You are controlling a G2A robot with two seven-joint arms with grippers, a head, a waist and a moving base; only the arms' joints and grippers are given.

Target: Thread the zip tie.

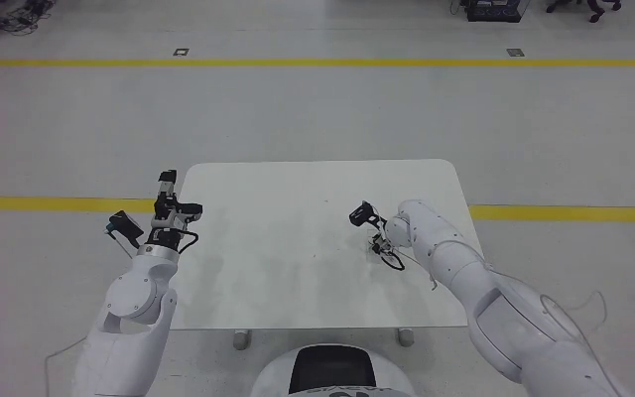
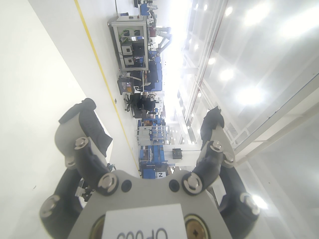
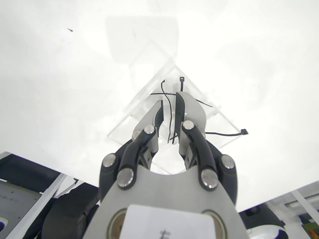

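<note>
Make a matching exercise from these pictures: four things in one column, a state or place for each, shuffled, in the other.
1 left gripper
2 right gripper
3 thin black plastic zip tie
4 clear flat acrylic stand

a see-through, on the white rectangular table
b dark strap with a small square head
c wide open, empty
d narrowly open around a strap

Pairs: 1-c, 2-d, 3-b, 4-a

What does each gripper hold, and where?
The left gripper holds nothing. The right gripper has the strap of a zip tie between its fingers, with a gap: no firm hold yet.
</note>
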